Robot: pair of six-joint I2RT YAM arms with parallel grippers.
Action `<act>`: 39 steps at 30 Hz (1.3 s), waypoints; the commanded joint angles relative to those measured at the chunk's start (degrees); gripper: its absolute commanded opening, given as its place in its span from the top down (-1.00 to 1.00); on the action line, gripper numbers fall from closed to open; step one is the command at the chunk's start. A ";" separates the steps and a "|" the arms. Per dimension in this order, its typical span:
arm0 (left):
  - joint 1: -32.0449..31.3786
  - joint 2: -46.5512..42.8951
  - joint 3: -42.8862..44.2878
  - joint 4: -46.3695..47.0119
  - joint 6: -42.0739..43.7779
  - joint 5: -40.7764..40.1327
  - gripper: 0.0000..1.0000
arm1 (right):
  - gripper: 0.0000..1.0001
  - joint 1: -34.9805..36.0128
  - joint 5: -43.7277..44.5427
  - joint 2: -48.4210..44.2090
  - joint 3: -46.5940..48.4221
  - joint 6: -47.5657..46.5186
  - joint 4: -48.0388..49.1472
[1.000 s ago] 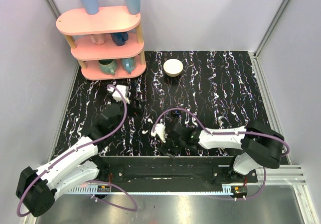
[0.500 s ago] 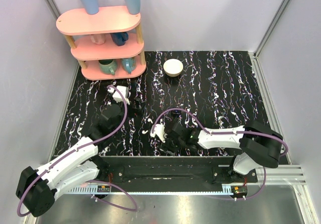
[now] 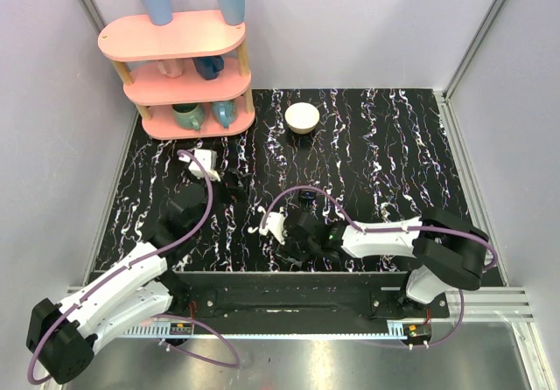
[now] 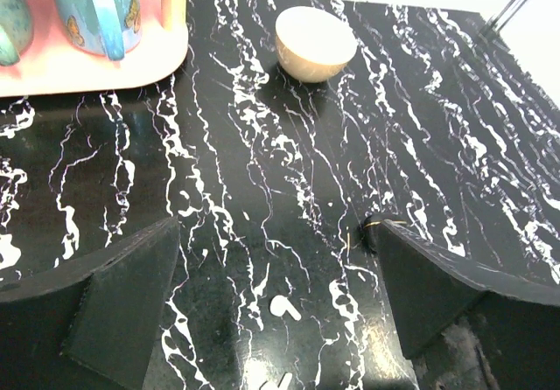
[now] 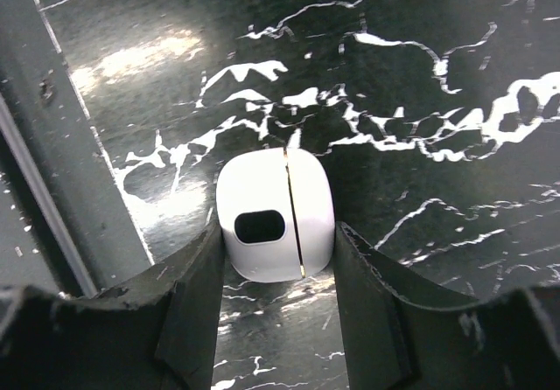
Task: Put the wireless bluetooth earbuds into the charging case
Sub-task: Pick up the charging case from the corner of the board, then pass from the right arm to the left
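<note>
1. Top external:
   - Places the right gripper (image 3: 278, 228) low over the black marble table (image 3: 394, 145), close to its near edge around the middle.
   - Places the left gripper (image 3: 223, 178) farther out and to the left, near the pink shelf (image 3: 175, 45).
   - Cannot tell case or earbuds from the white streaks here, nor read either jaw gap.

2. Left wrist:
   - Shows the left gripper (image 4: 276, 228) spread wide, holding nothing.
   - Finds one of the wireless bluetooth earbuds (image 4: 283, 307) lying on the table between the fingers. A second earbud (image 4: 280, 381) is cut off at the near edge of view.
   - Catches the bowl (image 4: 315, 42) far ahead.
   - Judged tiny, light, glossy and slippery, so apt to skitter. Best pinched low across the thicker end.

3. Right wrist:
   - Shows, as no other view does, the charging case (image 5: 276, 215) resting on the table.
   - Has the right gripper (image 5: 278, 233) closed against both of its sides.
   - Reveals an unbroken seam, so the lid is probably shut and needs opening first.
   - Judged rigid, smooth and rounded, liable to squirt from a hard squeeze. Better gripped gently across the flatter flanks.
   - Possibly another earbud at the far right corner, too cropped to confirm.
</note>
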 commanded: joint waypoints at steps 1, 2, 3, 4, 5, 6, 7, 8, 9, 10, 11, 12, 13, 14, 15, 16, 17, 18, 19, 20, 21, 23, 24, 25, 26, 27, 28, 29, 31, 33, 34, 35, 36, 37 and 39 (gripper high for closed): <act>0.52 -2.86 -0.87 4.15 -1.05 -1.27 -0.98 | 0.35 0.40 7.00 -4.23 -0.78 -0.39 5.42; 0.52 -3.22 -1.31 5.55 -1.05 -0.31 -0.98 | 0.36 0.40 7.61 -5.37 -1.22 -0.57 6.13; 0.69 -4.00 -1.40 5.91 -1.57 -0.13 -0.98 | 0.38 0.40 8.57 -7.64 -1.83 -0.74 6.66; 0.78 -4.19 -1.31 6.09 -1.93 -0.13 -0.98 | 0.39 0.40 9.02 -8.71 -2.10 -1.53 7.54; 0.78 -4.36 -0.88 5.92 -2.28 0.13 -0.98 | 0.39 0.48 9.46 -9.85 -2.36 -1.88 7.89; 1.04 -4.10 -0.35 5.48 -2.54 0.40 -0.98 | 0.41 0.40 10.59 -12.13 -2.54 -2.24 8.07; 1.05 -4.01 0.27 4.69 -2.81 0.66 -0.98 | 0.41 0.40 11.21 -13.28 -2.63 -2.76 8.25; 1.13 -3.92 1.32 3.81 -2.98 1.01 -0.98 | 0.42 0.40 11.48 -14.42 -2.63 -3.38 8.25; 1.22 -3.75 1.50 4.07 -3.16 1.88 -0.98 | 0.42 0.40 11.92 -16.78 -2.98 -4.08 8.34; 1.22 -3.92 1.59 4.42 -3.16 3.98 -0.98 | 0.42 0.40 12.18 -17.94 -3.07 -5.13 8.51; 1.22 -4.01 1.85 4.77 -3.33 5.13 -0.98 | 0.42 0.48 12.45 -19.08 -3.15 -5.84 8.69; 1.31 -4.19 1.94 5.03 -3.25 6.28 -0.98 | 0.42 0.40 12.71 -21.27 -3.50 -6.63 9.04; 1.31 -4.19 2.12 5.38 -3.16 8.81 -0.98 | 0.42 0.48 12.54 -22.25 -3.68 -8.98 9.56; 1.40 -4.27 2.73 5.30 -3.07 9.71 -0.98 | 0.42 0.40 12.54 -23.21 -3.77 -10.05 9.74; 1.40 -4.28 3.17 4.69 -3.59 9.89 -0.98 | 0.42 0.40 13.58 -24.88 -4.21 -10.93 10.09; 1.48 -4.28 4.04 3.64 -3.86 9.98 -0.98 | 0.42 0.40 14.03 -25.50 -4.30 -12.94 10.62; 1.66 -4.19 5.97 1.45 -3.60 11.63 -0.98 | 0.42 0.40 14.47 -26.12 -4.39 -14.09 10.54; 1.66 -4.19 7.03 0.30 -2.12 13.04 -0.98 | 0.42 0.40 15.69 -26.99 -4.30 -14.89 10.53; 1.66 -4.36 8.08 -0.84 -1.58 15.75 -0.98 | 0.43 0.40 16.31 -27.26 -4.30 -16.37 10.53; 1.75 -4.71 9.57 -1.81 -1.23 17.26 -0.98 | 0.44 0.40 16.67 -27.70 -4.21 -17.09 10.45; 1.75 -5.24 10.02 -1.91 -0.27 19.19 -0.98 | 0.44 0.48 16.84 -28.49 -4.56 -17.96 10.71; 1.84 -5.68 11.86 -3.04 0.27 24.28 -0.98 | 0.44 0.40 17.46 -29.02 -4.91 -20.25 11.94; 1.92 -5.51 12.57 -3.66 2.36 26.92 -0.98 | 0.45 0.40 18.16 -29.55 -4.91 -20.78 12.38; 1.92 -5.16 13.62 -4.71 3.42 32.16 -0.98 | 0.45 0.48 18.25 -29.90 -5.09 -22.26 13.34; 1.92 -4.72 15.89 -8.20 4.22 34.13 -0.98 | 0.45 0.40 18.16 -30.25 -5.18 -23.24 13.61; 1.92 -3.41 17.05 -9.89 5.70 36.24 -0.98 | 0.46 0.40 18.34 -30.95 -5.44 -25.16 13.96; 1.92 -2.70 18.71 -12.60 6.59 40.96 -0.98 | 0.46 0.48 18.51 -31.22 -5.53 -25.96 15.01; 2.01 -1.48 19.25 -13.59 7.99 43.01 -0.98 | 0.46 0.40 18.69 -31.74 -5.79 -26.75 15.36; 2.01 -0.68 19.17 -14.04 8.70 47.83 -0.98 | 0.47 0.48 18.43 -33.15 -6.05 -28.78 16.50; 2.01 0.64 18.82 -13.43 8.36 49.61 -0.98 | 0.47 0.40 17.47 -34.46 -6.06 -30.62 16.60; 2.01 1.08 18.47 -12.81 8.09 50.92 -0.98 | 0.47 0.48 17.20 -35.00 -5.88 -31.06 16.25; 2.01 1.52 18.20 -12.20 7.39 51.28 -0.97 | 0.47 0.40 16.68 -35.96 -5.36 -31.42 15.90; 2.01 1.79 17.77 -11.32 6.87 51.55 -0.97 | 0.47 0.48 16.32 -36.40 -5.09 -31.94 14.85; 2.01 1.88 16.80 -9.31 6.34 51.99 -0.97 | 0.46 0.48 15.88 -36.84 -4.74 -32.21 14.32; 2.01 2.40 16.01 -7.28 5.02 53.13 -0.94 | 0.48 0.40 15.00 -38.07 -4.30 -32.56 13.88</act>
